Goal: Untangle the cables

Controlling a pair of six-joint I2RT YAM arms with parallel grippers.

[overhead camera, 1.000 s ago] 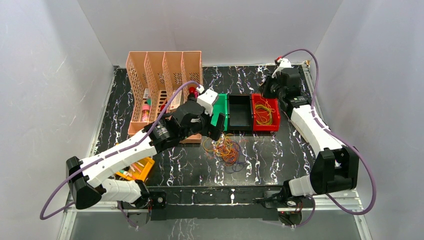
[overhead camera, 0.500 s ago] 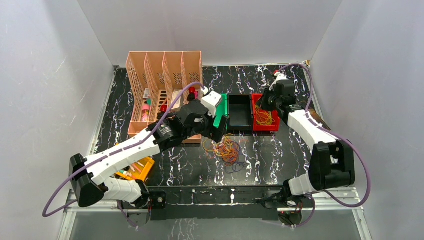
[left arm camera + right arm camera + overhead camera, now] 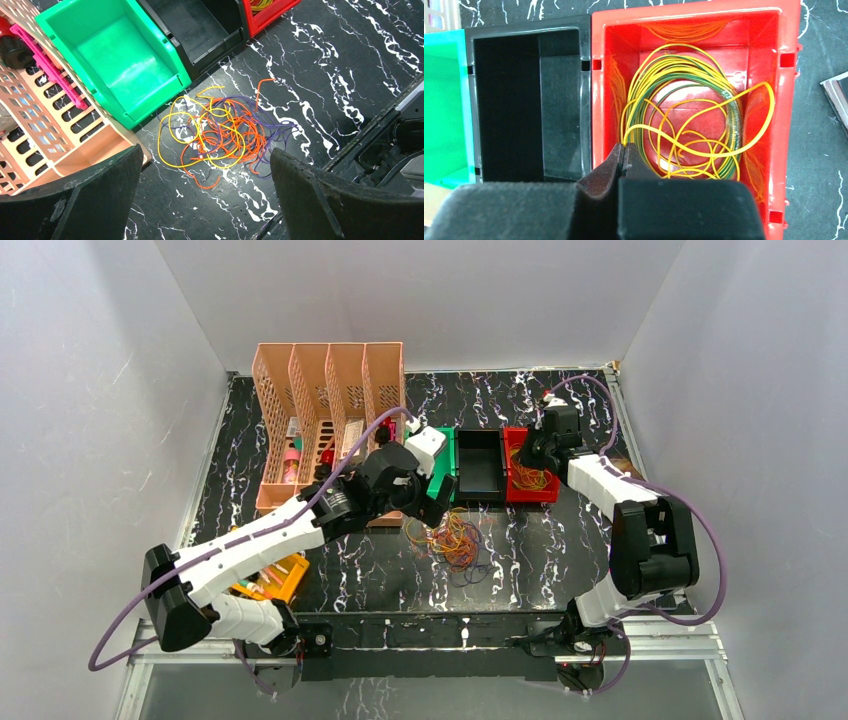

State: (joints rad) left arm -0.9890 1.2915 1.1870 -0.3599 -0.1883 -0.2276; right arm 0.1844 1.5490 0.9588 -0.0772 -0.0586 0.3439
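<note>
Jaws: left jaws (image 3: 205,155) wide apart over tangled cables (image 3: 220,132); right jaws (image 3: 624,150) closed, newly swung over red bin (image 3: 696,11). I judge sorting continues.

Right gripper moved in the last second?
Yes. Top view: right gripper shifted nearer, from past the far edge of the red bin to over it.

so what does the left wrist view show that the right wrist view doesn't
Only left wrist: the tangled pile of orange, yellow and purple cables on the table, the peach file rack, the open left gripper. Only right wrist: the right gripper shut on a yellow cable. Both: green bin, empty black bin, red bin with coiled cables inside, marbled table.
</note>
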